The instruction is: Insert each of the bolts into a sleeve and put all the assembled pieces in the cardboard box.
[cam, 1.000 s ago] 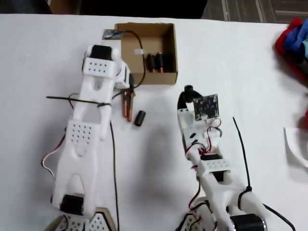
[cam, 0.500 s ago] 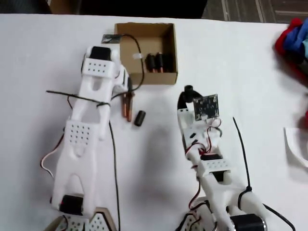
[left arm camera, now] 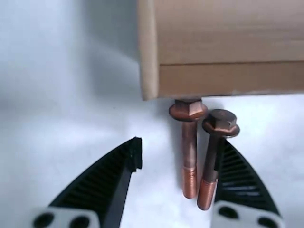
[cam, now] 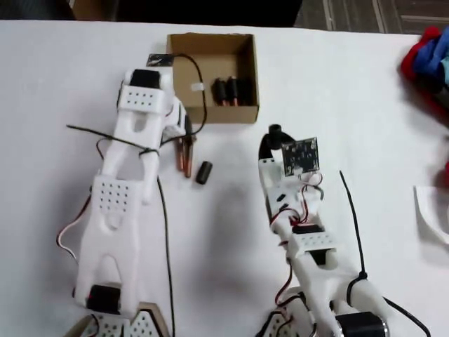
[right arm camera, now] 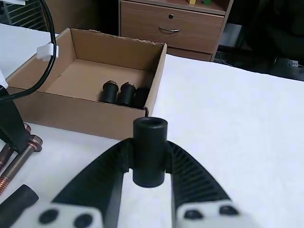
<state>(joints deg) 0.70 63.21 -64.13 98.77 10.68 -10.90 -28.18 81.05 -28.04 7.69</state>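
Note:
Two copper bolts [left arm camera: 190, 152] [left arm camera: 214, 156] lie side by side on the white table, heads against the cardboard box [left arm camera: 223, 47] wall. My left gripper [left arm camera: 178, 159] is open around them, one fingertip touching the outer bolt. In the high view the bolts [cam: 184, 154] sit just below the box [cam: 181, 81], by the left gripper [cam: 179, 133]. My right gripper [right arm camera: 149, 161] is shut on an upright black sleeve [right arm camera: 149, 152], also seen from above [cam: 274, 131]. Another black sleeve [cam: 204, 172] lies loose near the bolts. Assembled pieces [right arm camera: 121, 92] rest inside the box [right arm camera: 85, 111].
A black cable [cam: 200, 77] from the left arm arches over the box. Coloured cloth [cam: 428, 60] lies at the far right edge, with a white object [cam: 431, 214] below it. A wooden drawer unit [right arm camera: 171, 23] stands behind the table.
The left arm has shifted slightly to the left and toward the bolts. The right arm has kept still with its sleeve.

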